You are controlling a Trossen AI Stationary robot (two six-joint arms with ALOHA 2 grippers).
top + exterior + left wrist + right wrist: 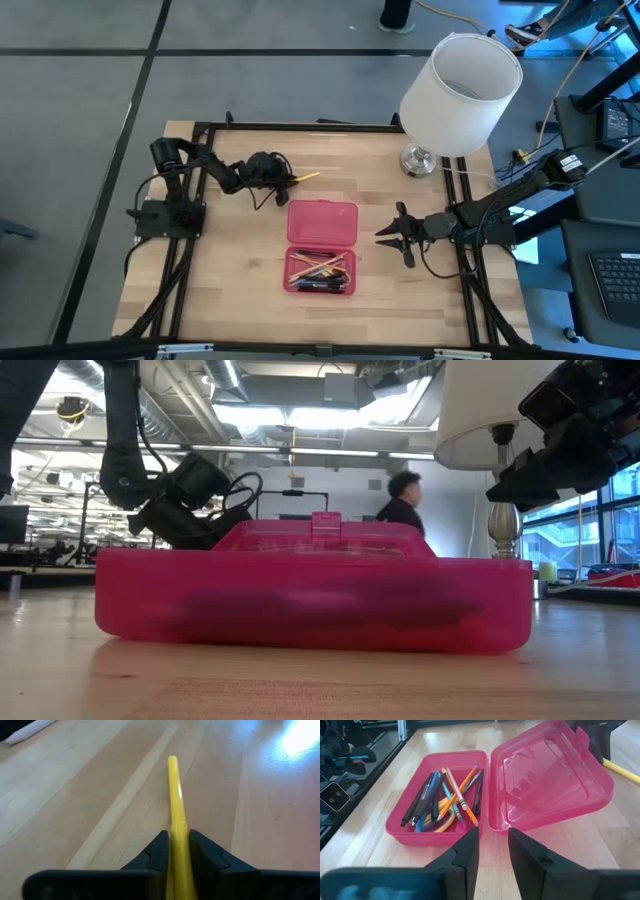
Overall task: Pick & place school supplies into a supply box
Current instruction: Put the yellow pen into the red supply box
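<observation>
One yellow pencil [176,815] is left outside; the left arm's fingers [155,855] sit pressed on both sides of it, gripping it near one end, pencil lying low along the worktop [75,795], lift not visible yet. In the high view the left gripper [268,170] is in the upper left of the worktop, just above the box lid, with the pencil's tip poking out toward the right. Left arm is reaching inward from its base at the left edge.

Most supplies look done: the pink box [440,832] lies open at center frame, tray full of pens and pencils (black, blue, orange, yellow), lid [550,780] flat beside it. Scissors hard to make out in the pile.

Right gripper [397,238] waits right of the box, fingers [465,852] part open, holding nothing, pointed at the tray.

Remaining, by my read: lift pencil, drop in tray, maybe shut lid. White lamp [460,85] stands upper right, clear of the work.
</observation>
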